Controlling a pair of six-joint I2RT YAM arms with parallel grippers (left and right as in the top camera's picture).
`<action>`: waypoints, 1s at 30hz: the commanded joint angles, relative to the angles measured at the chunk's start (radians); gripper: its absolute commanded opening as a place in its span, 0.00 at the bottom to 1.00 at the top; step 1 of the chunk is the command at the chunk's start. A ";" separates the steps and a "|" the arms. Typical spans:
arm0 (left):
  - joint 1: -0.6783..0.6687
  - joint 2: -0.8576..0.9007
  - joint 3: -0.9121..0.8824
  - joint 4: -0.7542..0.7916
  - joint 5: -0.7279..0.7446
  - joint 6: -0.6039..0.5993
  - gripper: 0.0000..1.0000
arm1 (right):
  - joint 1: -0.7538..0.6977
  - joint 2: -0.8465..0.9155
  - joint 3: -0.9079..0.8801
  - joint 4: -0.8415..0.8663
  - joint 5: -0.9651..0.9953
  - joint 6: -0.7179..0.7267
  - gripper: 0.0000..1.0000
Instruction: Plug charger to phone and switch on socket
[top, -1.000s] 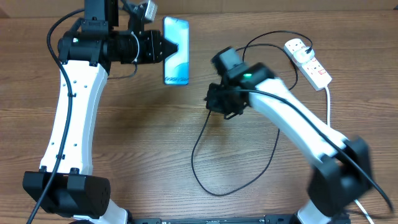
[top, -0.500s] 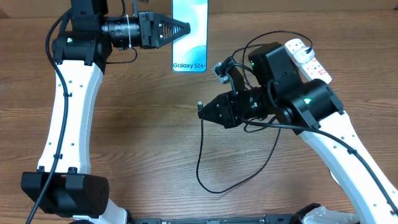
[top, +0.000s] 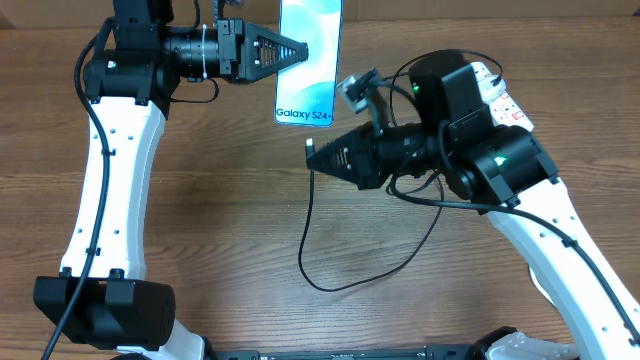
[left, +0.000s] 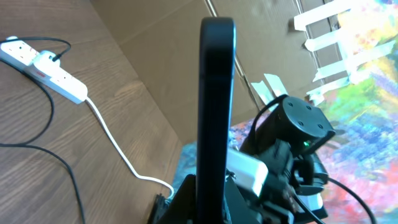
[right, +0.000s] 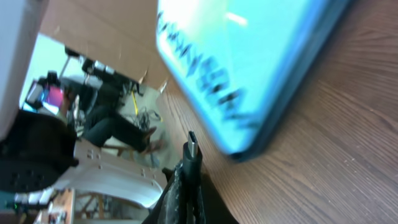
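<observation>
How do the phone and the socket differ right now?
The phone is held up by the left gripper; the socket lies flat on the table with no gripper on it. The phone shows a teal screen with dark lettering; the socket is white with red marks. The right gripper holds the charger tip near the phone, not the socket. Both are slim oblongs.

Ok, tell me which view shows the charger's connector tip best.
Right wrist: the thin black charger's small connector tip is close-up, near the blue-screened slim phone but apart from it. Overhead shows it only as a tiny speck; left wrist doesn't show it.
</observation>
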 joint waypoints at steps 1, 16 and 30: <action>0.001 -0.006 0.015 0.011 0.046 -0.048 0.04 | -0.019 -0.016 0.021 0.018 0.005 0.066 0.04; -0.001 -0.006 0.015 0.082 0.016 -0.142 0.04 | -0.009 -0.016 0.019 0.078 -0.023 0.158 0.04; -0.001 -0.006 0.015 0.089 0.016 -0.160 0.04 | -0.009 -0.013 0.019 0.146 -0.047 0.206 0.04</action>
